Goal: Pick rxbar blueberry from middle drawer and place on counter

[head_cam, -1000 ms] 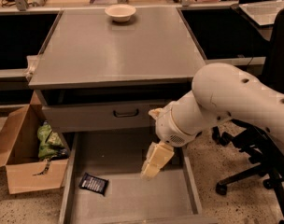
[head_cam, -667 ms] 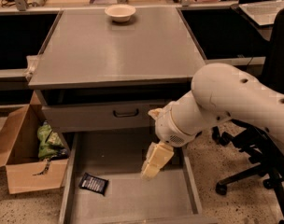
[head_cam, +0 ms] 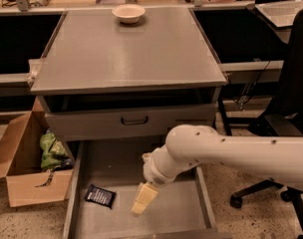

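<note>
The gripper (head_cam: 143, 201) hung low over the drawer (head_cam: 184, 219) floor; it was parted. The rxbar (head_cam: 99, 196) lay flat just to its left, not touching it.

A grey desk (head_cam: 126, 54) is seen from above and in front, with a pale bowl (head_cam: 128, 13) near its far edge. Under the top sits a grey drawer front (head_cam: 91, 126) with a black handle. Below that, the middle drawer (head_cam: 184, 210) stands pulled open. The rxbar blueberry (head_cam: 99, 196), a dark wrapper with white print, lies flat on the drawer floor near the left wall. A white robot arm (head_cam: 231, 151) reaches in from the right. Its cream tool (head_cam: 143, 200) points down over the drawer floor, just right of the bar and apart from it. Left of the drawer, an open cardboard box (head_cam: 22, 183) holds a green bag (head_cam: 53, 151). A black office chair (head_cam: 291, 108) stands at the right.
</note>
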{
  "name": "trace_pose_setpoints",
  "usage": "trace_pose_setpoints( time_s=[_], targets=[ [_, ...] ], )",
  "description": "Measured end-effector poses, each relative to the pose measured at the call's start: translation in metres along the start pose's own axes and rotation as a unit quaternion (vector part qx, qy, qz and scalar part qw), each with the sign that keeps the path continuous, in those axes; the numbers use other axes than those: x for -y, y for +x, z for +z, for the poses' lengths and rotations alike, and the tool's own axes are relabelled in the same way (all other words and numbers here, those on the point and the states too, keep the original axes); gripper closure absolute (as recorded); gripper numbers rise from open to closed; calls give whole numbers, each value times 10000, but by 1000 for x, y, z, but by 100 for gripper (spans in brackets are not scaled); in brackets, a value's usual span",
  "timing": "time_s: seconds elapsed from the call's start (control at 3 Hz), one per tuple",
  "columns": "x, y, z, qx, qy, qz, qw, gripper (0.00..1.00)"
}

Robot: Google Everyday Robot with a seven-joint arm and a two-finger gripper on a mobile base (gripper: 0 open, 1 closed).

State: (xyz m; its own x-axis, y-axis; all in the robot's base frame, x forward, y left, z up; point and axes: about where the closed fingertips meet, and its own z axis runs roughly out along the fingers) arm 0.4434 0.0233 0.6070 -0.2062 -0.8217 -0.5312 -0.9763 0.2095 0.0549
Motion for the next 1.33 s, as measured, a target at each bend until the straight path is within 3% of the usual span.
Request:
trace_pose_setpoints(
  time_s=[0.33, 0.67, 1.0, 1.33],
  targets=[
    [-6, 19, 86, 358, -113, 405, 9985, 0],
    [14, 14, 140, 971, 88, 740, 9925, 0],
    [15, 14, 144, 968, 94, 754, 9924, 0],
    [30, 7, 175, 1054, 101, 746, 9916, 0]
  ],
)
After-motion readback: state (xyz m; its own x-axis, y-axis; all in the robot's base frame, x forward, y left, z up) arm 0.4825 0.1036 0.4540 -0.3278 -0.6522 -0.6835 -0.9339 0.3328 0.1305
